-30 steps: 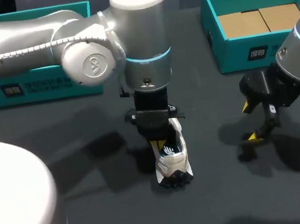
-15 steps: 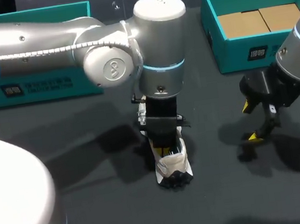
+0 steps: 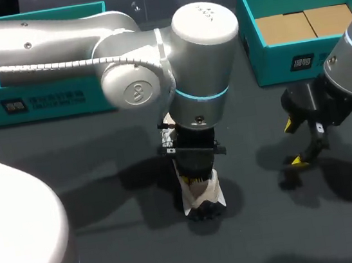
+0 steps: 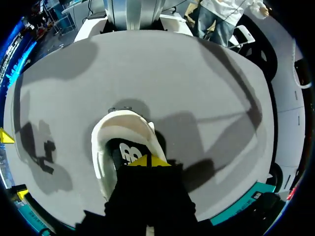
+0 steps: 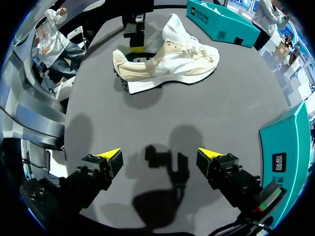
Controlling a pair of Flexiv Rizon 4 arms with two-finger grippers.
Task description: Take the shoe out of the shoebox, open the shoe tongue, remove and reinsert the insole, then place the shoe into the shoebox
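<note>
The shoe [image 3: 202, 198] stands on the surface [image 3: 113, 243], out of the box [image 3: 283, 59] and directly under the left tool [image 4: 146, 162]. That tool reaches into the shoe's opening above the insole [image 4: 127, 152]; whether it grips anything I cannot tell. The right tool [image 5: 160, 156] hangs wide open and empty, with the shoe well ahead of it. The insole step seems in hand. The next move calls for pressing the insole down with the left tool's shut fingers.

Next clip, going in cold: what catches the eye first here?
A cream sneaker stands on its sole in the middle of the dark table, with the left gripper down at its heel end. The right gripper hangs open and empty above the table off to one side. An open teal shoebox sits at the far right.
</note>
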